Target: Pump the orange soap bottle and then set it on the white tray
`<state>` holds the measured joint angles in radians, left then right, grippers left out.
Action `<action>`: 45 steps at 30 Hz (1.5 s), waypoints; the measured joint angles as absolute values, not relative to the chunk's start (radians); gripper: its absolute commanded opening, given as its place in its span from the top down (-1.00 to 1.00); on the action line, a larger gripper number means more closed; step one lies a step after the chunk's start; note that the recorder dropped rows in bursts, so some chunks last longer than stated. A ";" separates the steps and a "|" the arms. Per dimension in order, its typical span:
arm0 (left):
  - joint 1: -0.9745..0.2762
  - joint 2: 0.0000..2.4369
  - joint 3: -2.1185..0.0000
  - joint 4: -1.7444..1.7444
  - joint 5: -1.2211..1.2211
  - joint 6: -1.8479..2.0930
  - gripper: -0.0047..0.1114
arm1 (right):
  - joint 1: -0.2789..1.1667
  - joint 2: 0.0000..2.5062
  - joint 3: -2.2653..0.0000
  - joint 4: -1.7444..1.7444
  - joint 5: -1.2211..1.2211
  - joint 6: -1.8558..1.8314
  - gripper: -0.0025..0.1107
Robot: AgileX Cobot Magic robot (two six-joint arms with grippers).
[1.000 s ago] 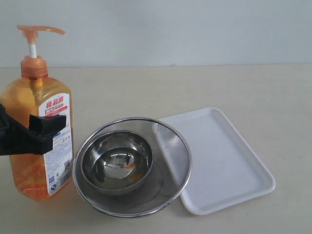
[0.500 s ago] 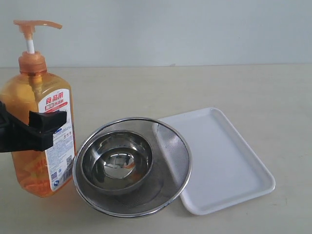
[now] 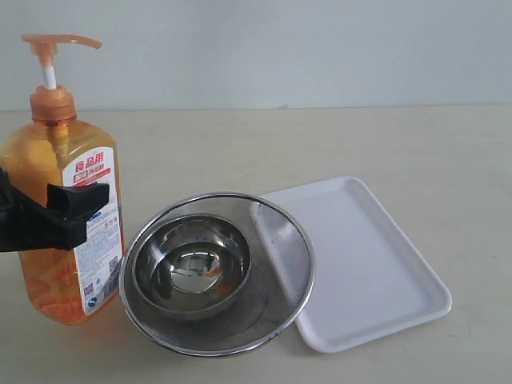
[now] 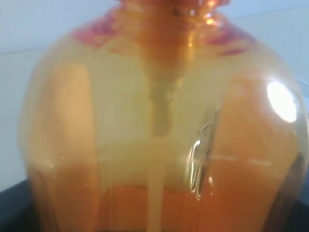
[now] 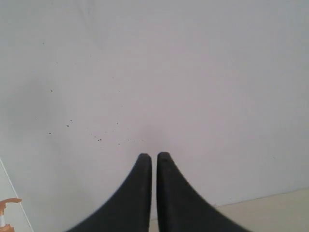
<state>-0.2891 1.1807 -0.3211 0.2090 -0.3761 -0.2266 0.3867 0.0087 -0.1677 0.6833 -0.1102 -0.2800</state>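
At bench (image 3: 336, 144) front, mesh strainer (image 3: 284, 240) holding steel bowl (image 3: 192, 268) sits between white tray (image 3: 376, 272) and orange soap bottle (image 3: 56, 160), left fingers (image 3: 76, 210) clamping bottle mid-body, right fingers (image 5: 145, 183) pressed together, empty, facing back wall (image 5: 193, 72); likely hazard: bottle base clipping strainer rim en route to tray.

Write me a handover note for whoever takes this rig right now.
Left gripper: shut on the tall translucent orange soap bottle, at its label, at left.
Right gripper: shut, empty, facing a wall.
Flat white plastic tray: at right, bare; the round steel mesh strainer, holding a steel bowl, overlaps its left edge.
Done: bottle gripped; pump head is up, pumping not confirmable.
Left: set bottle on tray.
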 measured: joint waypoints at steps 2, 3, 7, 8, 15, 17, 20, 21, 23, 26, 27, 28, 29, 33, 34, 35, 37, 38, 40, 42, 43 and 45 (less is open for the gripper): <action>-0.289 1.181 -0.302 0.208 -0.401 -0.227 0.84 | 0.387 0.009 -0.168 0.683 -0.110 -0.280 0.96; -0.289 1.181 -0.292 0.204 -0.417 -0.227 0.84 | 0.387 0.009 -0.168 0.683 -0.110 -0.280 0.96; -0.289 1.181 -0.259 0.190 -0.488 -0.227 0.84 | 0.387 0.009 -0.168 0.683 -0.110 -0.280 0.96; -0.289 1.181 -0.251 0.188 -0.504 -0.225 0.84 | 0.387 0.009 -0.168 0.683 -0.110 -0.280 0.96; -0.289 1.181 -0.215 0.154 -0.568 -0.185 0.84 | 0.387 0.009 -0.168 0.683 -0.110 -0.280 0.96; -0.289 1.181 -0.210 0.141 -0.568 -0.170 0.84 | 0.387 0.009 -0.168 0.683 -0.110 -0.280 0.96; -0.289 1.181 -0.204 0.130 -0.568 -0.154 0.84 | 0.387 0.009 -0.168 0.683 -0.110 -0.280 0.96; -0.289 1.181 -0.204 0.128 -0.568 -0.152 0.84 | 0.387 0.009 -0.168 0.683 -0.110 -0.280 0.96; -0.289 1.181 -0.204 0.126 -0.571 -0.148 0.84 | 0.387 0.009 -0.168 0.683 -0.110 -0.280 0.96; -0.289 1.181 -0.202 0.124 -0.583 -0.146 0.84 | 0.387 0.009 -0.168 0.683 -0.110 -0.280 0.96; -0.289 1.181 -0.199 0.124 -0.594 -0.146 0.84 | 0.387 0.009 -0.168 0.683 -0.110 -0.280 0.96; -0.289 1.181 -0.196 0.120 -0.610 -0.144 0.84 | 0.387 0.009 -0.168 0.683 -0.110 -0.280 0.96; -0.289 1.183 -0.188 0.115 -0.629 -0.139 0.84 | 0.387 0.009 -0.168 0.683 -0.110 -0.280 0.96; -0.289 1.232 -0.160 0.102 -0.725 -0.119 0.84 | 0.387 0.009 -0.168 0.683 -0.110 -0.280 0.96; -0.289 1.248 -0.155 0.099 -0.743 -0.120 0.84 | 0.387 0.009 -0.168 0.683 -0.110 -0.280 0.96; -0.289 1.270 -0.153 0.098 -0.762 -0.118 0.84 | 0.387 0.009 -0.168 0.683 -0.110 -0.280 0.96; -0.289 1.313 -0.153 0.098 -0.804 -0.118 0.84 | 0.387 0.009 -0.168 0.683 -0.110 -0.280 0.96; -0.289 1.337 -0.153 0.097 -0.827 -0.118 0.84 | 0.387 0.009 -0.168 0.683 -0.110 -0.280 0.96; -0.289 1.385 -0.153 0.093 -0.871 -0.116 0.84 | 0.387 0.009 -0.168 0.683 -0.110 -0.280 0.96; -0.289 1.430 -0.153 0.090 -0.912 -0.115 0.84 | 0.387 0.009 -0.168 0.683 -0.110 -0.280 0.96; -0.289 1.452 -0.153 0.090 -0.934 -0.115 0.84 | 0.387 0.009 -0.168 0.683 -0.110 -0.280 0.96; -0.289 1.486 -0.153 0.088 -0.976 -0.112 0.84 | 0.387 0.009 -0.168 0.683 -0.110 -0.280 0.96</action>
<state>-0.2891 1.4859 -0.1525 0.0881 -0.9761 -0.1123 0.3867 0.0087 -0.1677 0.6833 -0.1102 -0.2800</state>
